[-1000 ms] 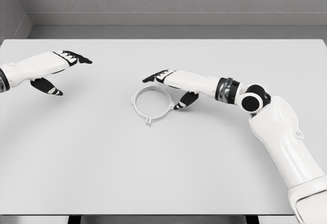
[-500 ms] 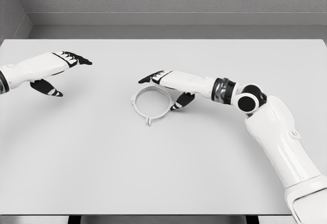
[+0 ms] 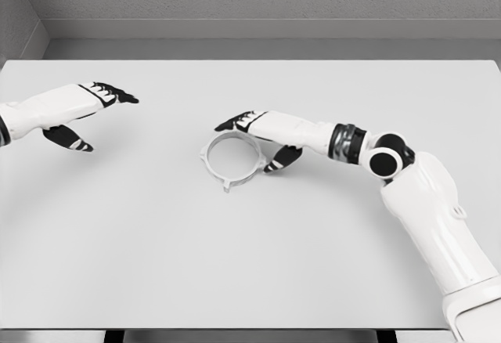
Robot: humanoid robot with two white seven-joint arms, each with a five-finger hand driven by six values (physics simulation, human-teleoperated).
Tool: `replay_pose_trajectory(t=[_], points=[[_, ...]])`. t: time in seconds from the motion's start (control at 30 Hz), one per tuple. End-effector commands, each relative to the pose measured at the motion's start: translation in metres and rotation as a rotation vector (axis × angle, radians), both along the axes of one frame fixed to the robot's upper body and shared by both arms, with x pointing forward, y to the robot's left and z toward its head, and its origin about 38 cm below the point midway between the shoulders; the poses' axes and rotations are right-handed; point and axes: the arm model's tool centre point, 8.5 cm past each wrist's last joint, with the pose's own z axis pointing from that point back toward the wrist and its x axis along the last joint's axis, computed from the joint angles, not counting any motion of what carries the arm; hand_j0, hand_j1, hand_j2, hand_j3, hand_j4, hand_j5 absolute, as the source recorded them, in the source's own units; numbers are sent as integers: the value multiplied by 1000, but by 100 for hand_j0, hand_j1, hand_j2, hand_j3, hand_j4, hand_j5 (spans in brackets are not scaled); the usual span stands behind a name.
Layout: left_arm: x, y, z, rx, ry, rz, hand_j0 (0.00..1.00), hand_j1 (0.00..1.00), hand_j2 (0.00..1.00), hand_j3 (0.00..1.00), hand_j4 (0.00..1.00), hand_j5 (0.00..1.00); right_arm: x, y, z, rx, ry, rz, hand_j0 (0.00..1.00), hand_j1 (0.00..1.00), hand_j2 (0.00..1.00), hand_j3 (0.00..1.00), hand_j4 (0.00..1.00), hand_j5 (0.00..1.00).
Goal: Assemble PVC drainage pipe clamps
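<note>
Right hand (image 3: pixel 262 133) open beside clamp ring (image 3: pixel 232 159).

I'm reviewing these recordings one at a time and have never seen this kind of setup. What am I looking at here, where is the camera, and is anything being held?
This is a simulator's render, seen from a camera on a humanoid robot's head, looking down at a pale table. The two white arms are the robot's own. The left hand shows at the left edge, fingers spread, holding nothing. The right hand reaches in from the right to the only item on the table, a white ring-shaped pipe clamp lying flat. Its fingers extend over the ring's far edge and its thumb sits beside the ring's right side, but the hand is open. Whether it touches the ring I cannot tell. Nothing is held.
</note>
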Motion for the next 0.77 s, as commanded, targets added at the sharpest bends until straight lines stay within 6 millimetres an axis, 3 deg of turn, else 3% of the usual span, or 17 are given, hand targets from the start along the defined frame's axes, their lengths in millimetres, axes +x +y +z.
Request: replay_pose_trajectory(t=[0.0,0.17,0.27,0.3,0.33,0.43,0.5,0.53,0.73], points=[[0,2,1,-2,0,5,100,100,100,100,100,100,0,-9,17,9,-47,-3,100,100,100,100,100,100],[1,-4,14,-8,-31,-17,100,100,100,100,100,100,2,-39,33,32,-88,-65,100,100,100,100,100,100],[0,0,18,-2,-41,-11,100,100,100,100,100,100,11,-115,45,16,-105,-219,100,100,100,100,100,100],[-1,1,15,-2,-34,-9,100,100,100,100,100,100,11,-129,49,26,-110,-250,100,100,100,100,100,100],[-2,-1,14,-2,-30,-12,100,100,100,100,100,100,11,-164,57,24,-112,-309,100,100,100,100,100,100],[-7,-19,27,-4,-76,-66,100,100,100,100,100,100,2,-224,59,60,-86,-427,100,100,100,100,100,100],[-8,-18,30,-10,-79,-70,100,100,100,100,100,100,-11,-255,57,66,-85,-501,100,100,100,100,100,100],[-8,-16,31,-7,-80,-67,100,100,100,100,100,100,-15,-262,55,56,-79,-512,100,100,100,100,100,100],[-10,-4,37,16,-80,-52,100,100,100,100,100,100,-18,-259,46,47,-59,-503,100,100,100,100,100,100]])
